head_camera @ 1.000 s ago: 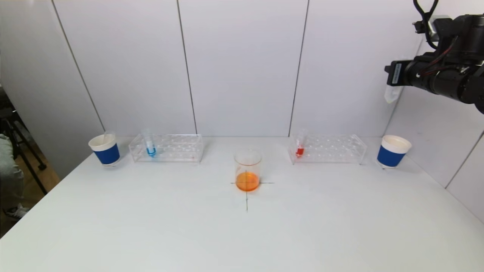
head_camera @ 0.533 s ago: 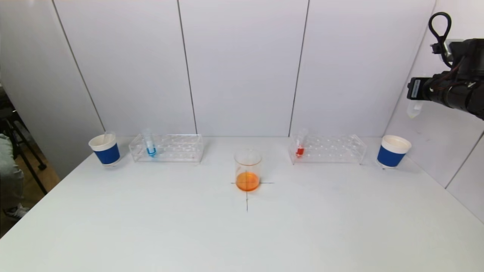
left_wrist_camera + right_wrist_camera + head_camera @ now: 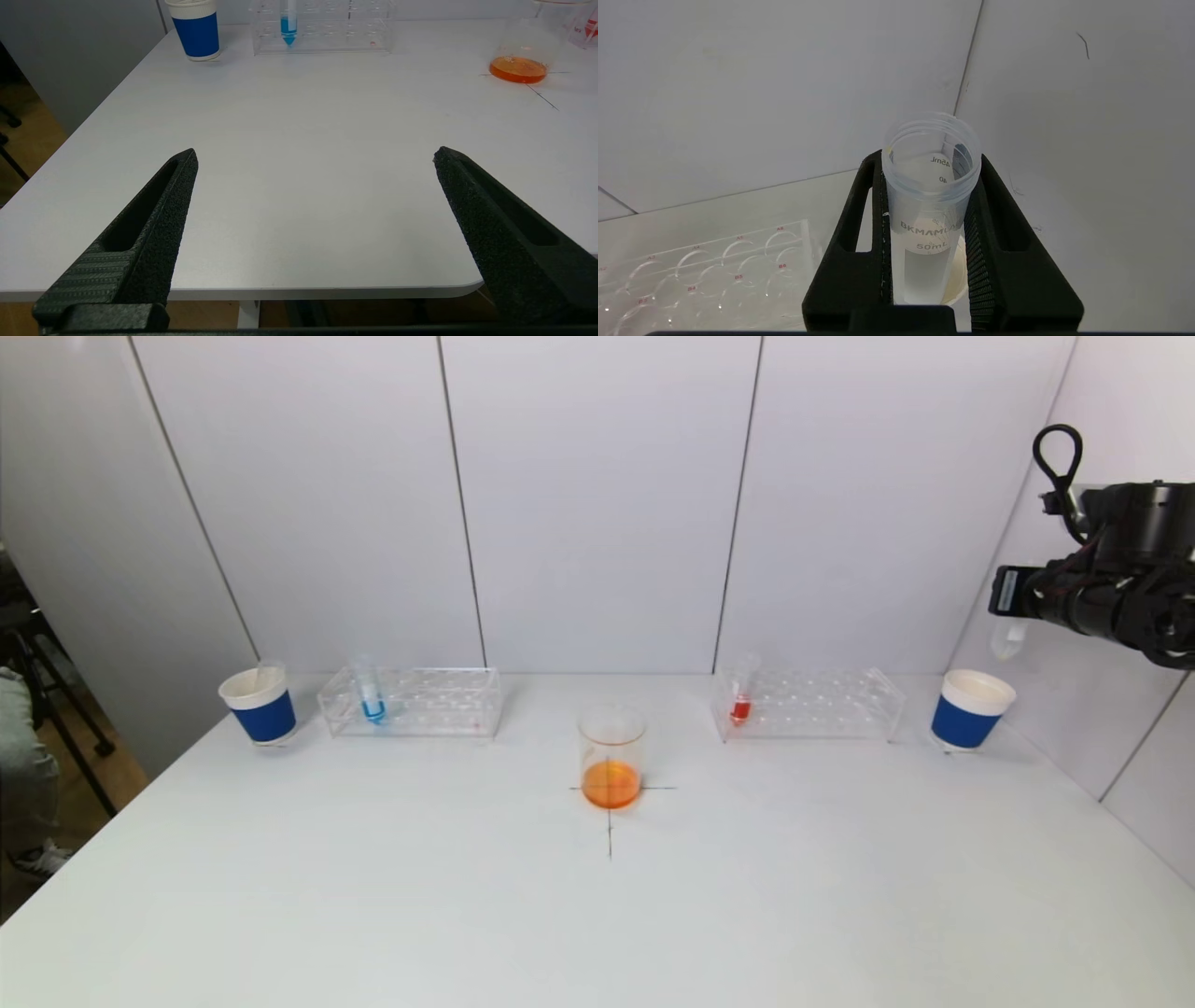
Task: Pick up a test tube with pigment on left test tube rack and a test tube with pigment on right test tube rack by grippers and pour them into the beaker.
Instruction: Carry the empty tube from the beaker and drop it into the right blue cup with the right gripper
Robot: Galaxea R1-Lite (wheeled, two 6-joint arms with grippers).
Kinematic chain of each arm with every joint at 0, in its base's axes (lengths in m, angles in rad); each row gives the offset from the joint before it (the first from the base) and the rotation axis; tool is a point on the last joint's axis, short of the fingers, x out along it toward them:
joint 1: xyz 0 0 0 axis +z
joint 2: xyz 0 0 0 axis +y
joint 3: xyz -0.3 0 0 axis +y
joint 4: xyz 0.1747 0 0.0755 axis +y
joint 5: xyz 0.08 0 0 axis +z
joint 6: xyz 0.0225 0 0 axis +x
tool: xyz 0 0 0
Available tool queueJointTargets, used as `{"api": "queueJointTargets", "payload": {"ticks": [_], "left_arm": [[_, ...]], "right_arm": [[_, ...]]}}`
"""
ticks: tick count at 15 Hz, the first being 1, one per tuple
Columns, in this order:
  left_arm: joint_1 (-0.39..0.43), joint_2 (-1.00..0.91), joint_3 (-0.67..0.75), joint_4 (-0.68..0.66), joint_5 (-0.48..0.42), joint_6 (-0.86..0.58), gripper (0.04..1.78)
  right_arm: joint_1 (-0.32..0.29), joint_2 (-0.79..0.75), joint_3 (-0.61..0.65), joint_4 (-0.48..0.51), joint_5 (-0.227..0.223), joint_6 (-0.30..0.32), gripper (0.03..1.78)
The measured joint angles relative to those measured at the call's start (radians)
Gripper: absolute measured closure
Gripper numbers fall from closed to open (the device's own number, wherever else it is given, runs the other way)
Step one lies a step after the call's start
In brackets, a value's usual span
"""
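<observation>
The right end effector (image 3: 930, 242) is clamped on an empty clear 50 mL test tube (image 3: 930, 196), mouth up, and hangs above and just outboard of the right blue paper cup (image 3: 969, 711) at the far right of the desk (image 3: 597, 915). In the head view the tube's conical tip (image 3: 1006, 640) points down toward that cup, and the wrist view shows the cup's rim directly beneath the tube. The beaker (image 3: 611, 758) on the cross mark holds orange liquid, so the step in hand looks like discarding the spent tube into the cup. To do it well, centre the tip over the cup's mouth, lower until the tip is inside the rim, then release — dropping from height could tip the light cup or bounce the tube out. Keep the wrist clear of the right test tube rack (image 3: 810, 703), where a tube of red pigment (image 3: 741, 695) stands in the end slot nearest the beaker. The left end effector (image 3: 315, 224) is parked well above the near desk edge with its jaws spread wide, holding nothing. A tube of blue pigment (image 3: 371, 695) remains in the left test tube rack (image 3: 413, 701), beside the left blue paper cup (image 3: 259, 705) — which seems to hold a tube already.
</observation>
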Motion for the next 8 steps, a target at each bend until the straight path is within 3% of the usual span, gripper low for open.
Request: {"api": "queueJointTargets", "payload": {"ticks": [8], "left_arm": [[0.0, 0.0, 0.0, 0.0, 0.0, 0.0, 0.06]], "right_arm": [[-0.013, 0.092, 0.026, -0.11, 0.0, -0.002, 1.31]]}}
